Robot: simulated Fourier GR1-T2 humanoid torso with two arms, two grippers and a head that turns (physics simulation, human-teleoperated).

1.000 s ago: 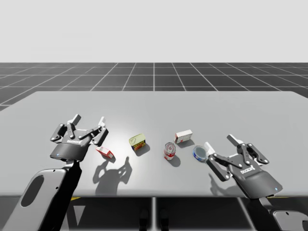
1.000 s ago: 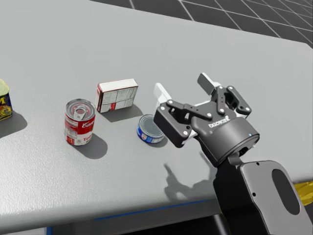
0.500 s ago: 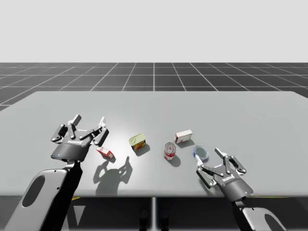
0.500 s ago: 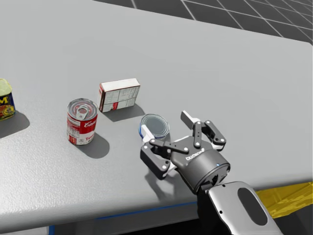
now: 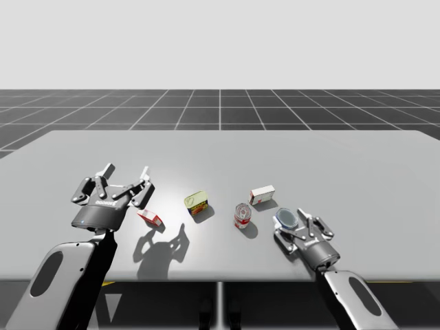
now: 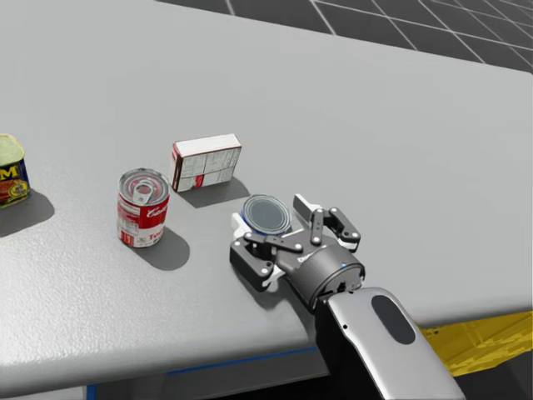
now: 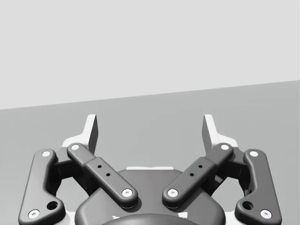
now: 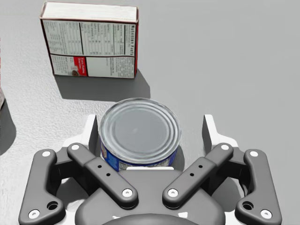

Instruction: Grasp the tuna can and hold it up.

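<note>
Right hand (image 8: 151, 124) loosely around tuna can (image 8: 139, 131)

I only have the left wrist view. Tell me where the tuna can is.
Observer: The tuna can sits between the fingers of the right gripper.
Operator: Report whether it's gripped.
Observer: Not gripped; the jaws are open, with a gap showing between the can and one finger.
Operator: Say what lies ahead of it.
Observer: A white box stands upright just beyond the can, apart from it.
</note>
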